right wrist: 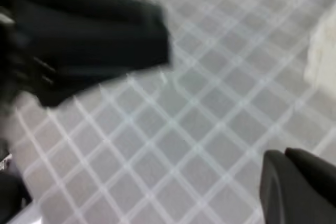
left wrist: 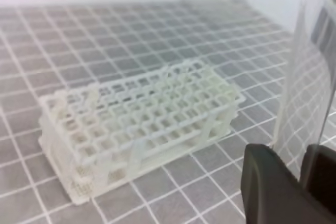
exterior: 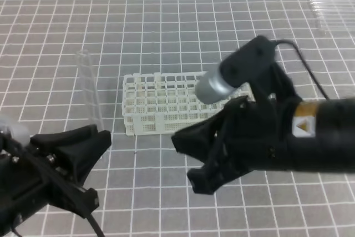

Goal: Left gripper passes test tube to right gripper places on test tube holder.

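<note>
Step in hand: the handover has not taken place; the left end effector [exterior: 91, 145] has the test tube [exterior: 90, 90] and the right end effector [exterior: 191, 156] is near it but apart from it.
Left end effector: closed on the lower end of the test tube, fingers [left wrist: 273, 187] pressed to the glass in the left wrist view.
Right end effector: jaws together, holding nothing (its tips show at the lower right of the right wrist view, with only grid beneath them).
Test tube: held upright with a slight tilt, open rim uppermost, above the desk [exterior: 166, 26] and just left of the test tube holder [exterior: 166, 104], not touching it.
Test tube holder: stands on the desk between the two arms, partly hidden at its right end by the right arm; no tube is seen in its holes.
Next move calls for: by my judgement, the right end effector must open and come alongside the free upper glass, closing there before the left lets go; the glass is slim and smooth, so a square grip matters.
Count, test tubes: one in play (several clear spare tubes [exterior: 331, 6] seem to lie at the far right corner; too blurred to count).
Count, holders: one.
Count, end effectors: two.
</note>
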